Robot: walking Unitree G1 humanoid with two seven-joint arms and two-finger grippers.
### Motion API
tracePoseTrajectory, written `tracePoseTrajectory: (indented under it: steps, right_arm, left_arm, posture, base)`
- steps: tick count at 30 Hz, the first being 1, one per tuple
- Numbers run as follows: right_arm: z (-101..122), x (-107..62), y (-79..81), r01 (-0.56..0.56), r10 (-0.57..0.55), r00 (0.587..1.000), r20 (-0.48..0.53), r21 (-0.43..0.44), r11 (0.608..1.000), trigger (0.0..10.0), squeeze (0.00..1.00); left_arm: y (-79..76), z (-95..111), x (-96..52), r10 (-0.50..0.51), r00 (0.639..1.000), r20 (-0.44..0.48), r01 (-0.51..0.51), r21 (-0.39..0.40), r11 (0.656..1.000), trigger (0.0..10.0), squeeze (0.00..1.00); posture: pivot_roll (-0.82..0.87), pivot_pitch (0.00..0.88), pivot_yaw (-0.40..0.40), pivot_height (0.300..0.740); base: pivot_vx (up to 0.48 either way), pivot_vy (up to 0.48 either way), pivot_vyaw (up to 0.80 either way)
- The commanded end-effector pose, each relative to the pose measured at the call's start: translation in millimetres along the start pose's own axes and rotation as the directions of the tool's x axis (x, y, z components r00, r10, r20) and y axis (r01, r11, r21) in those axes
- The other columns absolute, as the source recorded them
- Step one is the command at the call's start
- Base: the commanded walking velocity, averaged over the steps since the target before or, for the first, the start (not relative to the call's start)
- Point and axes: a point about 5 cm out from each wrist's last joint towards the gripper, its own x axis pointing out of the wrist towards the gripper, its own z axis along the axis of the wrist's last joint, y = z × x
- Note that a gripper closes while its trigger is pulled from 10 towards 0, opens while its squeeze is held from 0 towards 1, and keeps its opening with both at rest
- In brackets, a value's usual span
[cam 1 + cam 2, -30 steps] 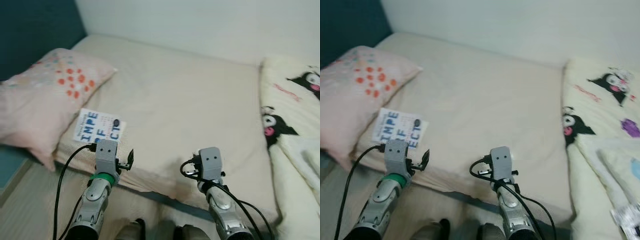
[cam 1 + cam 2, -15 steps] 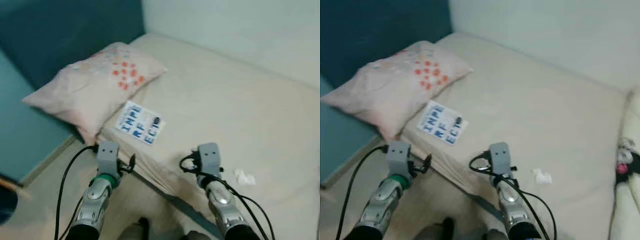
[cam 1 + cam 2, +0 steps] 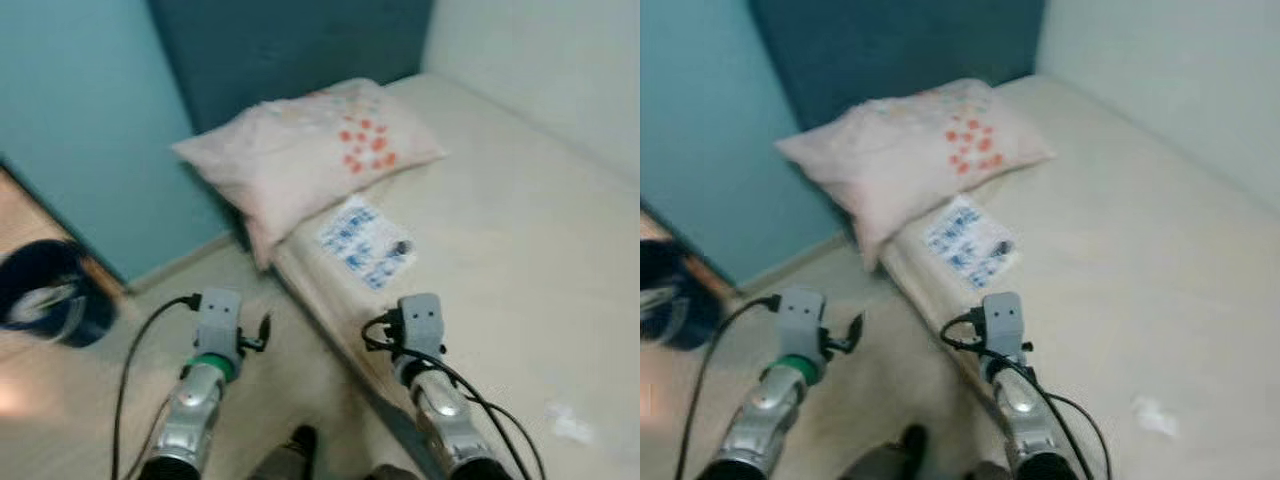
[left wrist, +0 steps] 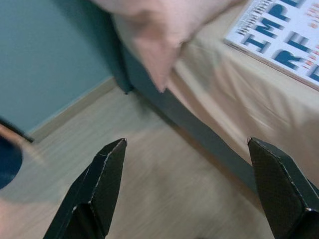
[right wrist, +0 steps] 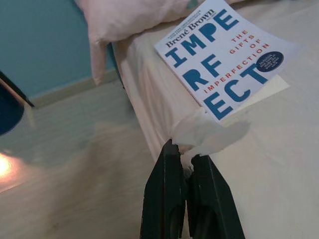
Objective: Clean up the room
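Note:
My right gripper (image 5: 182, 149) is shut on a crumpled white tissue (image 5: 209, 133) and hangs over the near edge of the bed (image 3: 520, 270). Just beyond it a white book with blue "IMPERFECT" lettering (image 5: 224, 55) lies flat on the beige sheet, also seen as the book (image 3: 366, 240). My left gripper (image 4: 187, 144) is open with nothing between its fingers, held over the wooden floor (image 4: 149, 199) beside the bed. A second small white tissue scrap (image 3: 566, 422) lies on the sheet to my right.
A pink pillow with orange dots (image 3: 310, 150) overhangs the bed's head end against a dark blue headboard (image 3: 290, 50). A dark blue round bin (image 3: 48, 296), blurred, stands on the floor at the far left by the teal wall (image 3: 90, 130).
The camera has swung left, so the bed slid right and the teal wall, floor and blue bin came into view. Both grippers have swung with it.

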Motion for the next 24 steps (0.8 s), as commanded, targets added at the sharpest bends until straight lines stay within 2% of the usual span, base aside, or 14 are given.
tracePoseTrajectory:
  steps: [1, 11, 13, 14, 16, 20, 24]
  right_arm:
    - [-8, -3.6, 2.1, -0.002, 0.002, 0.999, -0.034, 0.016, 1.000, 10.0, 0.00]
    - [-9, -5.5, -6.2, 0.015, -0.014, 0.999, -0.032, 0.023, 1.000, 10.0, 0.00]
    - [-8, -5.2, -7.5, 0.018, -0.017, 0.999, -0.029, 0.025, 1.000, 10.0, 0.00]
    - [-8, -5.0, -8.8, 0.021, -0.020, 0.999, -0.028, 0.027, 0.999, 10.0, 0.00]
    - [-8, -5.2, -9.1, 0.022, -0.021, 0.999, -0.030, 0.030, 0.999, 10.0, 0.00]
    - [-9, -6.5, -8.5, 0.014, -0.013, 0.999, -0.032, 0.037, 0.999, 10.0, 0.00]
    - [-12, -8.7, -4.1, -0.009, 0.011, 0.999, -0.039, 0.052, 0.999, 10.0, 0.00]
  left_arm:
    - [4.4, -3, -2.9, 0.035, 0.999, -0.009, -0.035, -0.027, 0.999, 10.0, 0.00]
    - [-1.3, -3, -2.4, 0.045, 0.999, -0.005, -0.046, -0.044, 0.998, 10.0, 0.00]
    - [-1.8, -4, -1.9, 0.035, 0.999, -0.021, -0.036, -0.017, 0.999, 10.0, 0.00]
    - [-2.4, -4, -1.0, 0.030, 0.999, -0.031, -0.029, 0.034, 0.999, 10.0, 0.00]
    - [-3.1, -4, -0.4, 0.026, 0.999, -0.034, -0.024, 0.053, 0.998, 10.0, 0.00]
    - [-5.3, -2, 0.5, 0.007, 1.000, -0.029, -0.006, 0.056, 0.998, 10.0, 0.00]
    - [-3.9, 11, 5.5, 0.013, 1.000, 0.012, -0.013, 0.043, 0.999, 10.0, 0.00]
  posture:
    - [0.06, 0.107, 0.032, 0.740]
    - [0.06, 0.103, 0.021, 0.740]
    - [0.06, 0.106, 0.024, 0.740]
    - [0.05, 0.105, 0.029, 0.740]
    - [0.05, 0.106, 0.034, 0.740]
    - [0.05, 0.107, 0.040, 0.740]
    - [0.06, 0.108, 0.057, 0.740]
  base:
    - [0.000, 0.000, 0.80]
    - [0.000, 0.000, 0.80]
    - [0.000, 0.000, 0.80]
    - [0.000, 0.000, 0.80]
    - [0.000, 0.000, 0.80]
    - [0.000, 0.000, 0.80]
    - [0.000, 0.000, 0.80]
